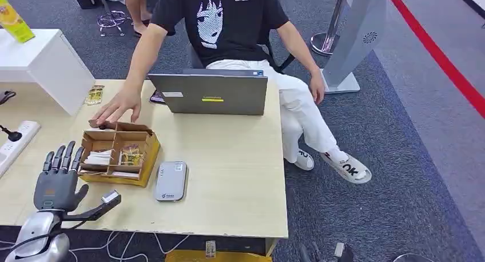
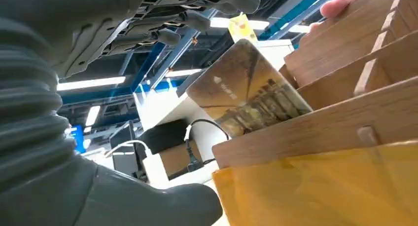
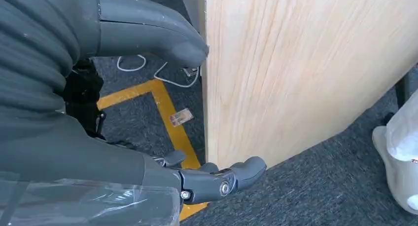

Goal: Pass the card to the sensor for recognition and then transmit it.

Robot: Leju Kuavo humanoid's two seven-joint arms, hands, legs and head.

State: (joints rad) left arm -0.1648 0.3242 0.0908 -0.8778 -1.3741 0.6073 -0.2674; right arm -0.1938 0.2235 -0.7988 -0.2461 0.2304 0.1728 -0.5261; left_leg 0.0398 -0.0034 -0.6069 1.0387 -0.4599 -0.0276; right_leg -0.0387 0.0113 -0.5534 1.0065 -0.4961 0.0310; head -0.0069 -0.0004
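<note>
A: From the head view, what do you make out on the table (image 1: 229, 176)?

B: The left hand (image 1: 56, 179) is raised at the near left corner, fingers straight and spread, holding nothing; just beyond its fingertips sits a wooden divided box (image 1: 117, 153) on a yellow base; a grey sensor (image 1: 171, 181) lies flat just right of the box; a grey laptop (image 1: 209, 93) stands at the far edge; a seated person (image 1: 229, 27) reaches over, their hand (image 1: 114, 108) touching the box's far left corner.

A: And the card?

B: The left wrist view gives it plainly; a brown-and-gold printed card (image 2: 246, 95) stands tilted in a compartment, its upper part rising above the box's wooden wall (image 2: 320, 132); the fingers (image 2: 167, 36) stretch out above it, apart from it; the person's fingertip (image 2: 340, 5) shows at the far rim.

A: The right hand?

B: The right wrist view shows the right hand (image 3: 187, 107) hanging beside the table's edge (image 3: 296, 68), over grey carpet and a yellow floor line (image 3: 172, 122); thumb and fingers apart, grasping nothing.
</note>
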